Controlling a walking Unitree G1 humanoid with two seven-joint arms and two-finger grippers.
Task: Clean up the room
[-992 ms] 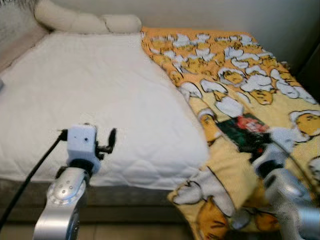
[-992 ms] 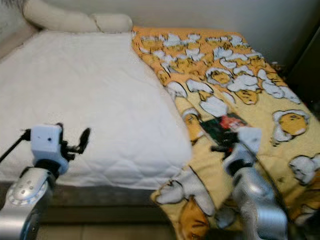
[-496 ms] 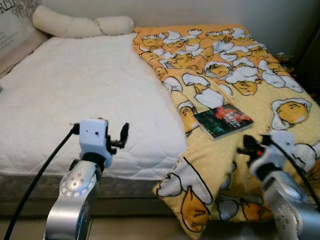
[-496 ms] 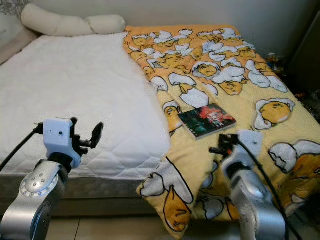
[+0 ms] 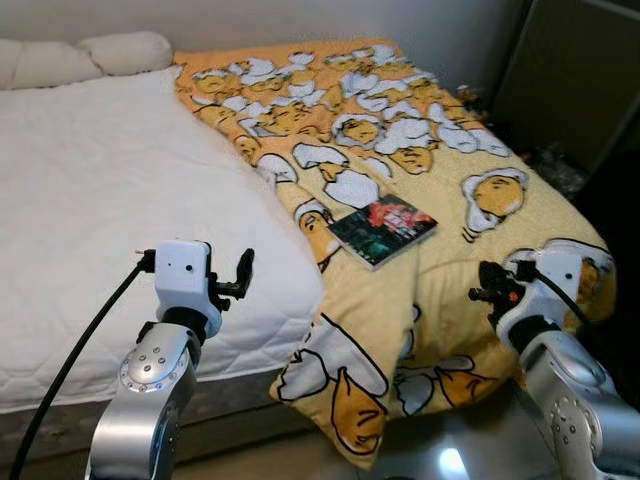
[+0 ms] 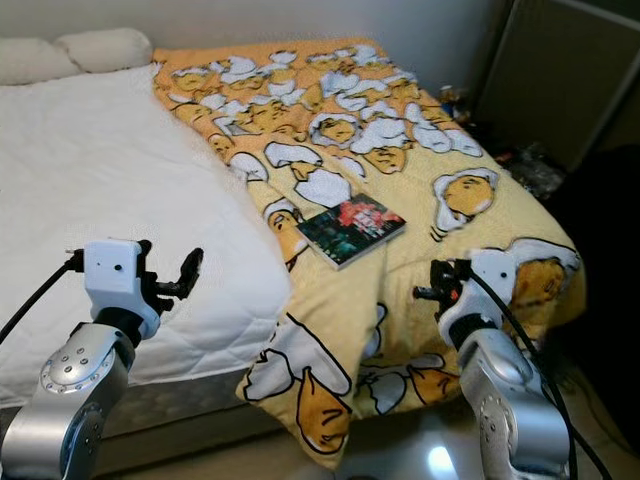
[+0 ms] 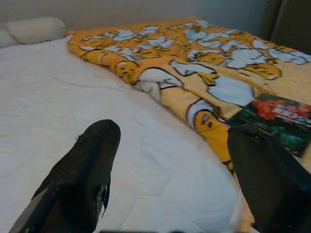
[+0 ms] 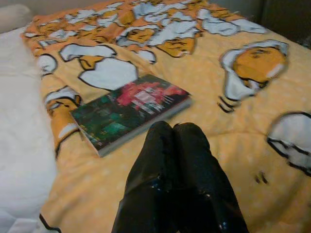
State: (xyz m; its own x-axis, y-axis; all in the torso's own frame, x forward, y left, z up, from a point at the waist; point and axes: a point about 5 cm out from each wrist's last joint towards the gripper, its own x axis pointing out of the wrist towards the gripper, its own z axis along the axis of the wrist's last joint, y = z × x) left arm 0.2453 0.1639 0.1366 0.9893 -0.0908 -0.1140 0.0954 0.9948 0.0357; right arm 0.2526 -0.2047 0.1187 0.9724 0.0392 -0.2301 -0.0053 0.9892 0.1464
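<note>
A dark-covered book (image 5: 383, 228) with red and green print lies flat on a yellow cartoon blanket (image 5: 420, 150) covering the right half of the bed. My right gripper (image 8: 176, 127) is shut with nothing in it and hovers over the blanket just short of the book (image 8: 129, 109), near the bed's front right corner (image 5: 480, 293). Over the white mattress (image 5: 100, 180) by the bed's front edge, my left gripper (image 7: 172, 133) is held open and empty. The book (image 7: 277, 121) lies to its right.
Cream pillows (image 5: 120, 50) rest at the head of the bed. A dark cabinet (image 5: 570, 70) stands right of the bed, with small clutter (image 5: 545, 160) on the floor beside it. The blanket hangs over the bed's front edge to the glossy floor (image 5: 450, 455).
The whole view has swung to the right and sharpened, so the cabinet and the bed's right corner now show. Both arms have moved along with the view and the book lies where it was.
</note>
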